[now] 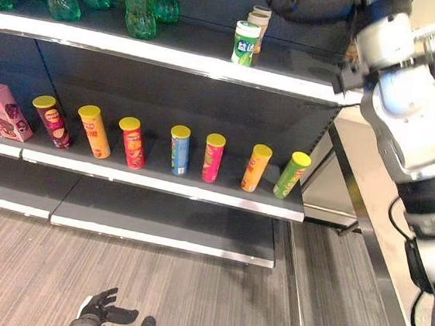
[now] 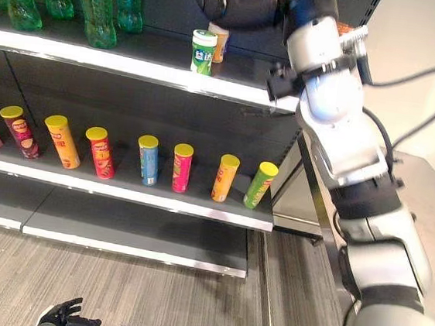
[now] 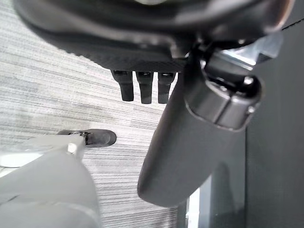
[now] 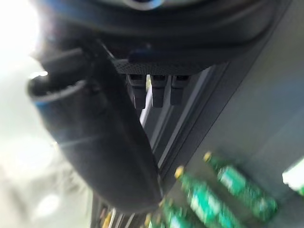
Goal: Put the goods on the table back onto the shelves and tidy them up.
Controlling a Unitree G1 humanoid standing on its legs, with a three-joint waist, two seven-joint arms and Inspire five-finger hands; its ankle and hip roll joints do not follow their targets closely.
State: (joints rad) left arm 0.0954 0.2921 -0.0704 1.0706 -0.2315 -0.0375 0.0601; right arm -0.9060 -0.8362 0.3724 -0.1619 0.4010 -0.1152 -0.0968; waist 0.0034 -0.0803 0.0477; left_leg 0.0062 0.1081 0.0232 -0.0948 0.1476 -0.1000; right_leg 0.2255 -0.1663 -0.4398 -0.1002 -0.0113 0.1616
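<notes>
While the right arm reached up to the top shelf, the views read as follows.

Left eye view: green-labelled canister [image 1: 246,43] stood upright on the top shelf [image 1: 174,59], below the right hand; left hand [image 1: 99,311] hung low over the floor, fingers loosely spread, holding nothing.

Right eye view: right hand [image 2: 242,0] hovered just above the canister, apart from it, fingers relaxed and empty; chip tubes [image 2: 182,168] lined the middle shelf.

Left wrist view: straight fingers [image 3: 142,85], floor beyond.

Right wrist view: green bottles [image 4: 237,190], seen left of this hand in both eye views.

Handling: probably light, stiff, smooth; grasp round the middle.

3 small canisters [image 1: 246,42] upright on upper shelf [image 1: 304,75] — green-white in front
</notes>
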